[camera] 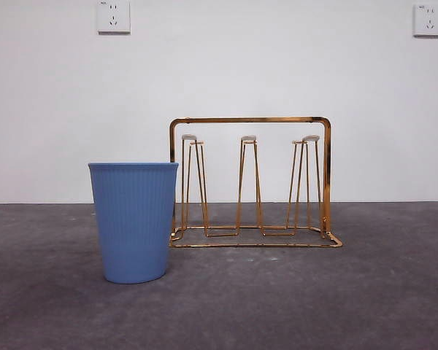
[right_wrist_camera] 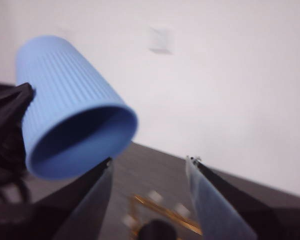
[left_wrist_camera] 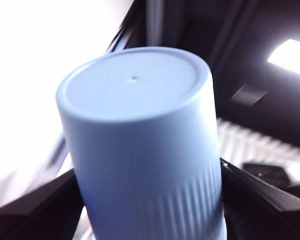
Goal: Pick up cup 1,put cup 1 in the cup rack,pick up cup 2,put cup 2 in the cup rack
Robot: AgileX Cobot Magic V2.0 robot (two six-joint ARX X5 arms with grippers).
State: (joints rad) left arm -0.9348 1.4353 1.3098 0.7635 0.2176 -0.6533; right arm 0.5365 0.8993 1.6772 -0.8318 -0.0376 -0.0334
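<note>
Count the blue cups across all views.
2. One blue cup stands on the table beside the cup rack; the second cup is clamped in the left gripper, airborne.

My left gripper (left_wrist_camera: 150, 200) shows only as two black jaws, matte and angular, each widening into a dark wedge towards the frame's lower corners; their edges are straight and hard, with no screws or markings that I can make out in the blur. My right gripper (right_wrist_camera: 149, 165) has two black jaws that taper to thin points; each carries on its inner face a flat, pale grey, translucent-looking pad; a tiny glint sits at the tip of one jaw; between them, low down, there is a rounded black part, too blurred to tell more.
</note>
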